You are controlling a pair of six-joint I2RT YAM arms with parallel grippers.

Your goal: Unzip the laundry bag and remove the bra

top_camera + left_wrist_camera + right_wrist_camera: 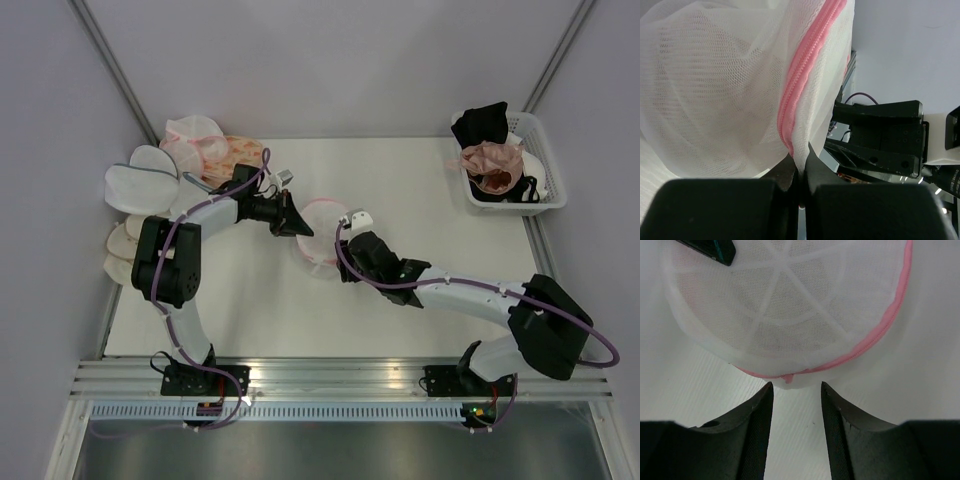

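The left gripper clamps the laundry bag at its pink zipper edge; the right gripper — jaws apart — hovers just short of it over the white counter.

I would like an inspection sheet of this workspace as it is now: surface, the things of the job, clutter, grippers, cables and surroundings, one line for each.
Surface: white table, no spill seen.
Job's things: laundry bag near the table's middle; its pink zipper looks closed; bra not made out through the mesh.
Clutter: pile of mesh bags at the far left; white basket at the far right, holding a black garment and a pink garment.
Grippers: left gripper shut on the bag's edge by the zipper; right gripper open, just short of the zipper rim.
Cables: purple cables run along both arms.
Surroundings: grey walls; metal rail at the near edge.
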